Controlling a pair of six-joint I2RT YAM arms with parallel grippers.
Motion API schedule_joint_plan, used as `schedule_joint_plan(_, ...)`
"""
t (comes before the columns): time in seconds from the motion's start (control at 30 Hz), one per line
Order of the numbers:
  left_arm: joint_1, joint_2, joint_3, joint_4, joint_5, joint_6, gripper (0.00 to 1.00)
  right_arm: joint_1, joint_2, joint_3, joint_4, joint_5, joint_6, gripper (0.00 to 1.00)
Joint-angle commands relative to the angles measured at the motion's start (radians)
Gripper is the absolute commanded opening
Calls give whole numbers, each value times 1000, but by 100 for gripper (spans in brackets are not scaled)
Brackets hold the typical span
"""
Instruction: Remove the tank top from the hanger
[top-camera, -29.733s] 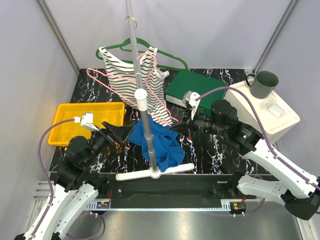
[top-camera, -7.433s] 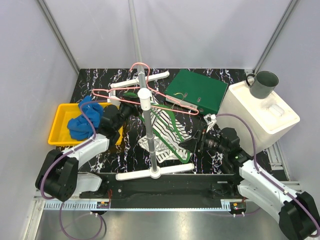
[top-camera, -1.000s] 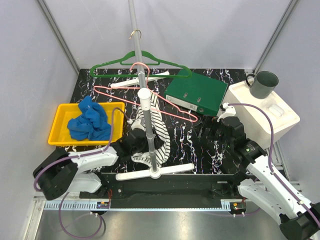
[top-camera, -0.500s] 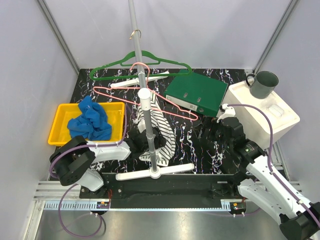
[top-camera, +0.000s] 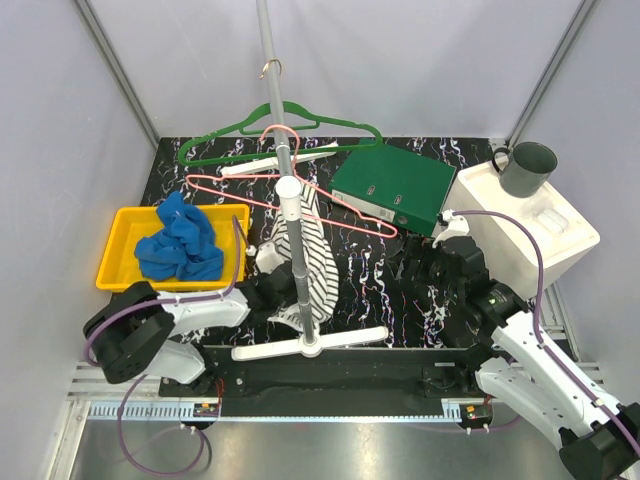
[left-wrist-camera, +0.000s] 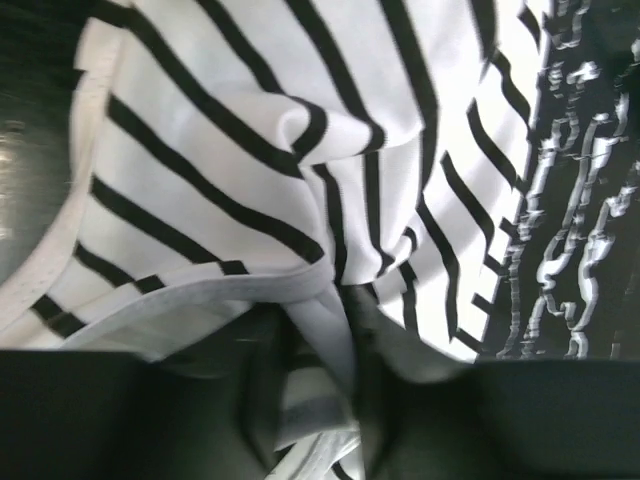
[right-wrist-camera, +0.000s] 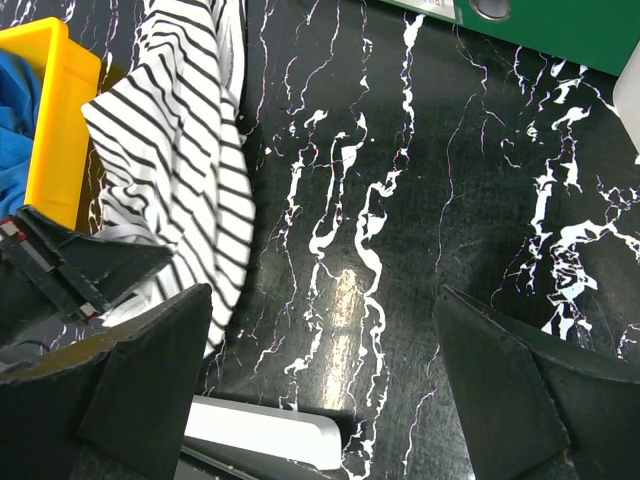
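Top external view: striped tank top (top-camera: 310, 262) is lying on the bench behind the stand pole (top-camera: 268, 60), its upper end reaching toward the pink hanger (top-camera: 345, 205). Green hanger (top-camera: 240, 125) is hanging bare, higher up.

Left gripper (top-camera: 272, 296) is working low at the hem, jaws pinching a fold of striped cloth per the left wrist view. Right gripper (right-wrist-camera: 322, 292) is hovering with jaws spread wide, holding nothing, above bare bench (right-wrist-camera: 400, 200).

Judging the pulling-free step to be done. Next move is calling for drawing the cloth left across the bench, away from the pole.

Open room is lying rightward over the bench. Yellow bin (top-camera: 125, 212) and stand foot (top-camera: 340, 340) are crowding the left and near sides.
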Motion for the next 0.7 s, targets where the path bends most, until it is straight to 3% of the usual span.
schedule_joint_plan(0.0,16,-103,-59,-99,-61,44,17,3,-14,1,49,-15,-28,100)
schedule_joint_plan(0.23,43,-333,-73,-213,-67,130,0,3,-16,-3,49,-24,-25,100)
schedule_joint_plan(0.53,181,-734,-45,-422,-73,205,0,4,10,4,58,-35,-31,100)
schedule_joint_plan(0.67,252,-826,51,-539,-171,304,0,3,9,3,65,-28,-31,100)
